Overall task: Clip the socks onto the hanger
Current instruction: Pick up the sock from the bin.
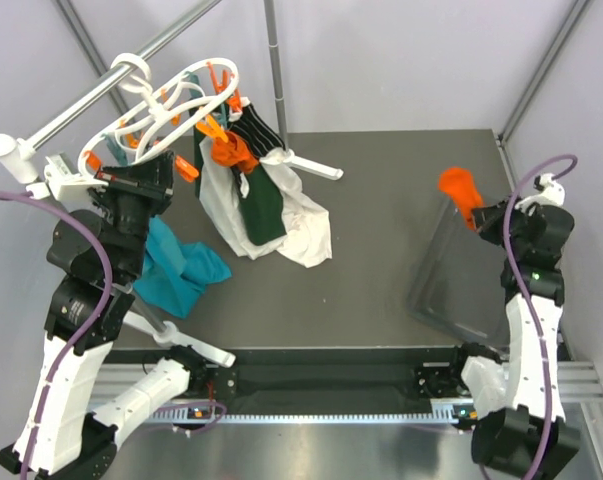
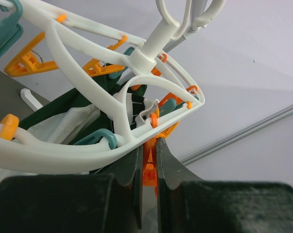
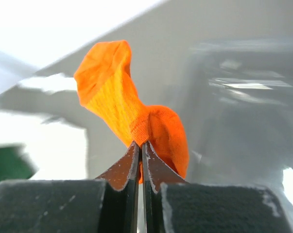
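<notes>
The white oval hanger (image 1: 171, 100) hangs by its hook from the rail at the back left, with orange clips dangling from its ring (image 2: 83, 102). My left gripper (image 2: 148, 143) is under the ring's edge, shut on one orange clip (image 2: 151, 170). In the top view the left gripper (image 1: 177, 168) is at the hanger's near side. A dark striped sock (image 1: 256, 132) hangs from the hanger's right side. Far right, above the clear bin, my right gripper (image 1: 481, 215) is shut on an orange sock (image 1: 459, 188). The orange sock (image 3: 122, 97) sticks up from the right gripper (image 3: 140, 145).
A clear plastic bin (image 1: 451, 285) stands at the right of the dark table. White and dark green cloths (image 1: 266, 215) hang from the hanger down to the table. A teal cloth (image 1: 181, 265) lies by the left arm. The grey metal rail (image 1: 81, 100) crosses the back left.
</notes>
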`<state>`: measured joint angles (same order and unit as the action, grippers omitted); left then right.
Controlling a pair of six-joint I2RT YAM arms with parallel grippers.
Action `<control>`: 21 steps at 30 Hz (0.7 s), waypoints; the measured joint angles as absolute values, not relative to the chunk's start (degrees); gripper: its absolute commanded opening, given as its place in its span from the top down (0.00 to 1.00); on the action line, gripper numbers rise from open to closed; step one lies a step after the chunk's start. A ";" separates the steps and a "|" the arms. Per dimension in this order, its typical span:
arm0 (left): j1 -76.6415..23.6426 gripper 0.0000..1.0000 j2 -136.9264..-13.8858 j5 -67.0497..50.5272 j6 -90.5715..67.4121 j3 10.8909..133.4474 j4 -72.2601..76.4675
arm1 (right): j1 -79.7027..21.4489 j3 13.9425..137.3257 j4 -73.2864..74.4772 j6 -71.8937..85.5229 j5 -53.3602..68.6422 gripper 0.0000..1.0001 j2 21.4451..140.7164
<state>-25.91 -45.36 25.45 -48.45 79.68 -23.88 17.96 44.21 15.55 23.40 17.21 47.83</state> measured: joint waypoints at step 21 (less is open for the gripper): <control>-25.85 1.00 -45.34 24.93 -49.63 79.31 -23.14 | -29.06 55.68 13.80 25.85 21.23 1.00 52.42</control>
<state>-25.85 -45.34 24.93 -49.63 79.31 -23.14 -29.06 55.68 13.80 25.85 21.23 52.42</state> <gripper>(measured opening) 0.125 0.009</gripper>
